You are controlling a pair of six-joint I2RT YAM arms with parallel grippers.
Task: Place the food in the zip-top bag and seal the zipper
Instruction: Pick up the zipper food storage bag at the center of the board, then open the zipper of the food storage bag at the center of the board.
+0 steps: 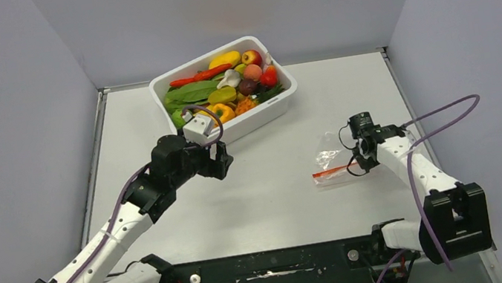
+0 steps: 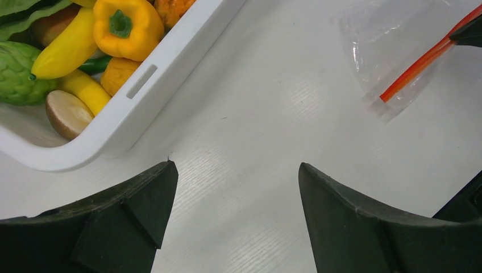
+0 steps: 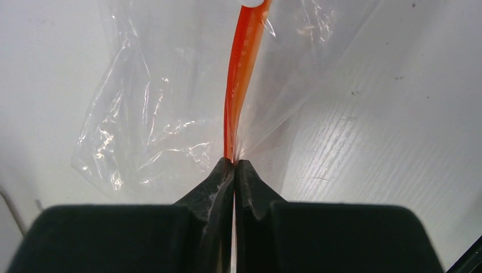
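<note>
Barely begun: all the food (image 1: pixel 225 85) lies in the tub (image 1: pixel 266 114) at the table's far edge, the empty bag (image 3: pixel 153 119) near the right edge is pinched at its zipper (image 3: pixel 241 68) by the clenched right claw (image 3: pixel 233 164), and the left claw (image 2: pixel 237 170) hangs released beside the tub.

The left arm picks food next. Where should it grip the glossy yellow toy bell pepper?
Likely the yellow toy bell pepper across its rounded sides, coming down from above: it sits atop the pile, and the wall of the white rectangular plastic tub beside it blocks a sideways approach.
</note>
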